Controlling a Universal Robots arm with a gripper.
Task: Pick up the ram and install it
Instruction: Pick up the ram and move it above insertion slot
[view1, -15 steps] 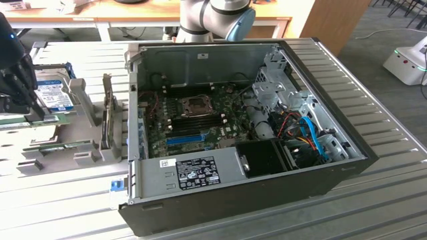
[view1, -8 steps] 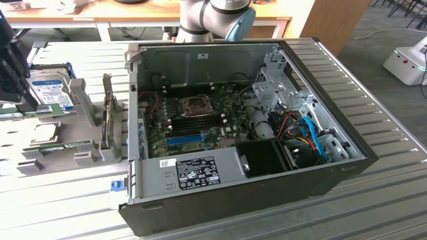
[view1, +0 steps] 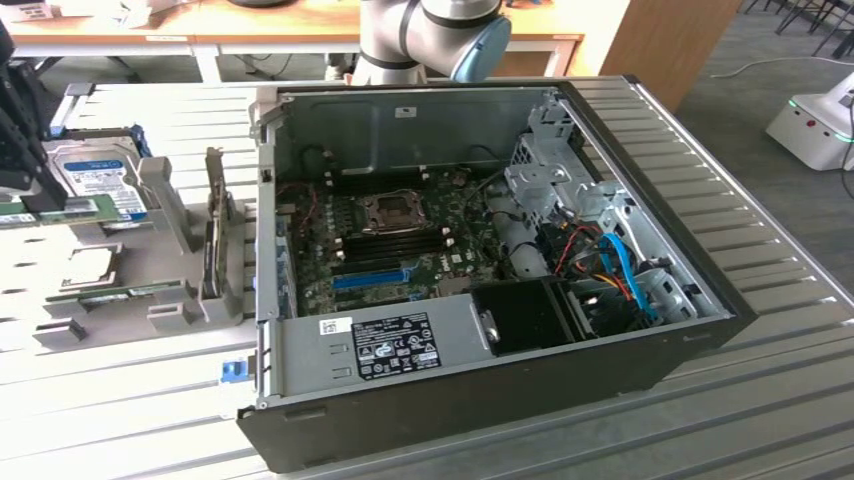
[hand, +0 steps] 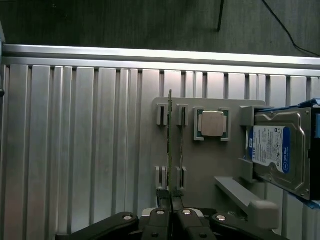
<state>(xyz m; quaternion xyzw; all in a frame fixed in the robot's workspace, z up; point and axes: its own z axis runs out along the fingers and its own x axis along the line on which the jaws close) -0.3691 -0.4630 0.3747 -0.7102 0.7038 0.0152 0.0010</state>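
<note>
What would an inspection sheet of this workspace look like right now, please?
Surface: ribbed metal table, holding an open computer case and a grey holder.
Job's things: memory stick, edge-on, in line with the holder's slots.
Clutter: hard drive and processor chip on the holder.
Grippers: the gripper is shut on the memory stick's middle.
Cables: blue and orange cables inside the case.
Surroundings: wooden desk behind; white machine at the exterior view's right.
</note>
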